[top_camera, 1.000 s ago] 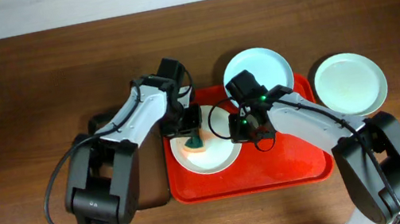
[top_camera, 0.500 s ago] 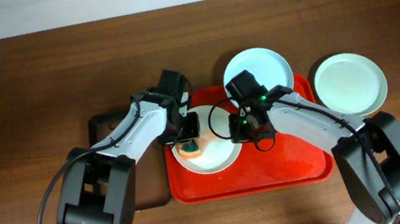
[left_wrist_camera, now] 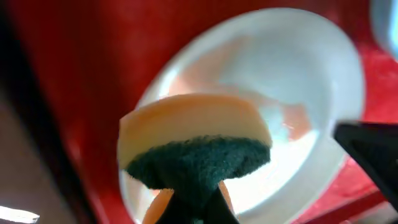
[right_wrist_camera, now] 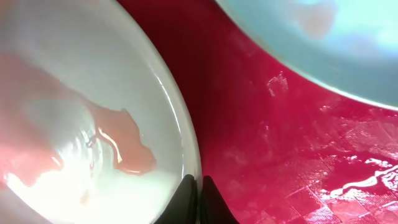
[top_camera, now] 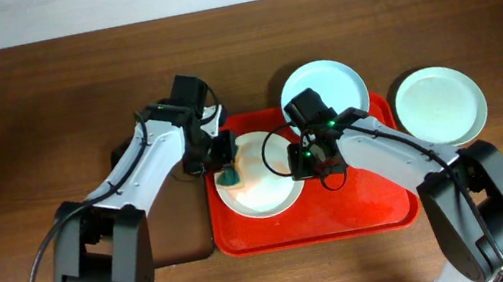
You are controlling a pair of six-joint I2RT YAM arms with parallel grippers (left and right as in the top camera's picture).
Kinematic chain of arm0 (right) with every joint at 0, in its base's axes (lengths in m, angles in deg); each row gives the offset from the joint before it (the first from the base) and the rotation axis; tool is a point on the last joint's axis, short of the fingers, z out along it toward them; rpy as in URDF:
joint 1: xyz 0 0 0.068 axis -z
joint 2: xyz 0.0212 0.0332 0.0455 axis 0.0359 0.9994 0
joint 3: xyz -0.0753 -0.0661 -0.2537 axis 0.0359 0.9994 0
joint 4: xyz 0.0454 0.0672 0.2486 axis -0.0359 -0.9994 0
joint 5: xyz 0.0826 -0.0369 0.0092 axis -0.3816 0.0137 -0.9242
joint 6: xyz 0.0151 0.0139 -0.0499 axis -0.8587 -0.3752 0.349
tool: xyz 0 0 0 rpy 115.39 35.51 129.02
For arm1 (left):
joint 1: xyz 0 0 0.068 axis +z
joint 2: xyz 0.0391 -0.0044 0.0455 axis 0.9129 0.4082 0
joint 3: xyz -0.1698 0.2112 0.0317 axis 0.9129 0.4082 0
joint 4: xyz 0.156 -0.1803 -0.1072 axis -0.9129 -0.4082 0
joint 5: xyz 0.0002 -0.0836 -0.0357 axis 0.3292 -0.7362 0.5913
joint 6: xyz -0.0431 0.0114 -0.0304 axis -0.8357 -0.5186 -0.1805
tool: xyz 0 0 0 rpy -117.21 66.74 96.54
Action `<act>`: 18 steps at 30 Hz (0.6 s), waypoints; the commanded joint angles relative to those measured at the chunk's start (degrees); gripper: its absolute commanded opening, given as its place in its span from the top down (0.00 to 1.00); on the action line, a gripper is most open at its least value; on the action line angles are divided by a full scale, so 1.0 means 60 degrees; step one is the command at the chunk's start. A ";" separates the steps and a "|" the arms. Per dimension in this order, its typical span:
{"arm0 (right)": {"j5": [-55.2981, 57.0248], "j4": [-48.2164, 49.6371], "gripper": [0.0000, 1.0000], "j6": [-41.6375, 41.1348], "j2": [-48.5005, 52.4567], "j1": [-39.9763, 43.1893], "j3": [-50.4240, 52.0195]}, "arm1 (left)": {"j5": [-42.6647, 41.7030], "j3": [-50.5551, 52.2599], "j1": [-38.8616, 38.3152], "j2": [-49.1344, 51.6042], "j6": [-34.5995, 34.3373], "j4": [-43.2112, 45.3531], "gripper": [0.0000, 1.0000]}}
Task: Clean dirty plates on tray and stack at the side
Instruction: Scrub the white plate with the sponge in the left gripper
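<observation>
One plate (top_camera: 264,185) lies on the red tray (top_camera: 364,209). My right gripper (top_camera: 303,159) is shut on its right rim; the right wrist view shows the fingertips (right_wrist_camera: 199,186) pinching the rim of that plate (right_wrist_camera: 74,81), which has a pinkish-red smear (right_wrist_camera: 127,149). My left gripper (top_camera: 226,170) is shut on a sponge (top_camera: 228,178), yellow with a green pad, at the plate's left edge. In the left wrist view the sponge (left_wrist_camera: 196,146) hangs over the plate (left_wrist_camera: 305,74). A second plate (top_camera: 324,87) overlaps the tray's back rim. A third plate (top_camera: 440,106) lies on the table to the right.
A black tray (top_camera: 179,223) lies left of the red tray, mostly under my left arm. The brown wooden table (top_camera: 20,147) stretches around. The second plate also shows at the top of the right wrist view (right_wrist_camera: 323,37), over the tray floor (right_wrist_camera: 280,124).
My left gripper has swept the sponge leftward across the plate to its left edge, and the left arm has swung outward. The right gripper has kept still on the rim.
</observation>
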 commanded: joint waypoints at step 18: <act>-0.0630 0.0204 0.96 0.0688 0.0266 -0.0302 0.0135 | 0.1155 0.0444 -0.0812 0.1115 -0.0860 0.0623 1.00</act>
